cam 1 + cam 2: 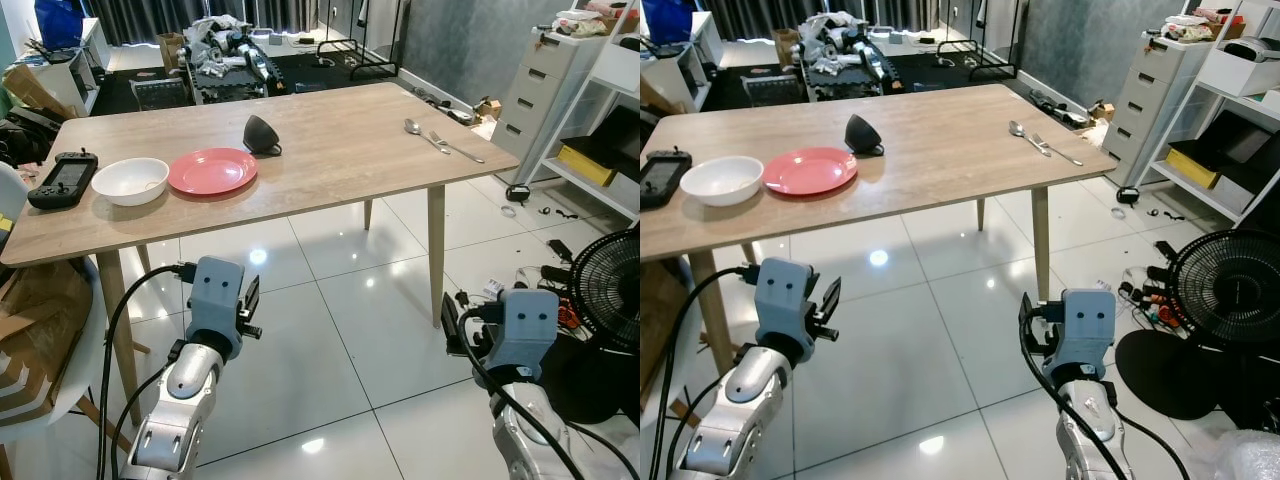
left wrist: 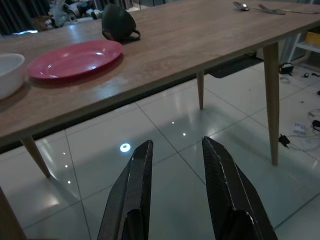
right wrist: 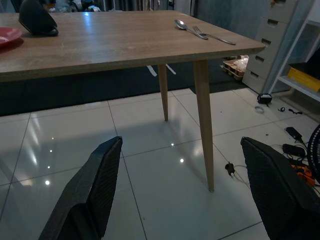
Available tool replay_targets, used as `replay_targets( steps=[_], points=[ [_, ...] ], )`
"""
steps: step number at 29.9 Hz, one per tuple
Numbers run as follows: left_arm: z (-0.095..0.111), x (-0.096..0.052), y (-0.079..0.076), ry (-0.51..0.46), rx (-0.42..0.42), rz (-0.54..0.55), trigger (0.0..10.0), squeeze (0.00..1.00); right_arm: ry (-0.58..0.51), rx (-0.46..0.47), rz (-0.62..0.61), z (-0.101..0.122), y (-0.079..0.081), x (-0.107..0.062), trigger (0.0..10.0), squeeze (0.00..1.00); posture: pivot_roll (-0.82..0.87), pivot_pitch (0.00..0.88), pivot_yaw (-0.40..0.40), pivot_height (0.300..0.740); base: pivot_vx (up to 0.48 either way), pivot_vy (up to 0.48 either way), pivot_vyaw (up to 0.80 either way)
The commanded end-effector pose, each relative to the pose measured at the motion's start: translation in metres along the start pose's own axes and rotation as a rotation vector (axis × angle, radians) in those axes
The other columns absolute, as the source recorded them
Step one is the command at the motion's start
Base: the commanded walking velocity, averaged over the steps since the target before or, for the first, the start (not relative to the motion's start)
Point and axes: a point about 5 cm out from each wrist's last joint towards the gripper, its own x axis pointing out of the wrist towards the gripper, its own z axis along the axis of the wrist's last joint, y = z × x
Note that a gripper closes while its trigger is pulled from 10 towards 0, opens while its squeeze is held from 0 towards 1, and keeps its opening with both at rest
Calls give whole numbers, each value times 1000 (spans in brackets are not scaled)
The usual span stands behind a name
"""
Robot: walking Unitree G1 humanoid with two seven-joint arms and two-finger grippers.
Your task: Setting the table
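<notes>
Matt wood-grain table, glossy red plate, shiny metal spoon, gleaming floor tiles.

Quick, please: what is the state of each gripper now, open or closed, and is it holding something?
Left gripper: open by a narrow gap, holding nothing, low before the table.
Right gripper: wide open, holding nothing.

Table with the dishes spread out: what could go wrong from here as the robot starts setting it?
The spoon and fork lie near the table's front right corner, so a nudge could push them off. The dark cup lies tipped on its side and may roll when grasped. The white bowl touches the red plate, so moving one could drag the other.
</notes>
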Motion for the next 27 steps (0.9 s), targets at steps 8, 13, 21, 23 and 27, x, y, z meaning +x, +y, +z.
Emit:
replay_targets(
  steps=[8, 13, 21, 23, 27],
  points=[
    [-6, -1, 0, 25, 9, 5, 10000, 0, 12, 8, 2, -4, 2, -2, 10000, 0, 9, 95, 97, 740, 406, 0, 0],
    [-6, -1, 0, 26, 10, 5, 10000, 0, 11, 9, 3, -3, 2, -2, 10000, 0, 9, 96, 97, 740, 406, 0, 0],
    [-6, 0, 0, 24, 10, 4, 10000, 0, 8, 9, 6, -3, 2, -2, 10000, 0, 10, 94, 97, 740, 405, 0, 0],
    [-6, 0, 0, 23, 11, 3, 10000, 0, 7, 9, 7, -3, 2, -2, 10000, 0, 10, 94, 97, 740, 403, 0, 0],
    [-6, 0, 0, 22, 11, 3, 10000, 0, 5, 7, 8, -2, 2, -1, 10000, 0, 8, 88, 96, 740, 404, 0, 0]
  ],
)
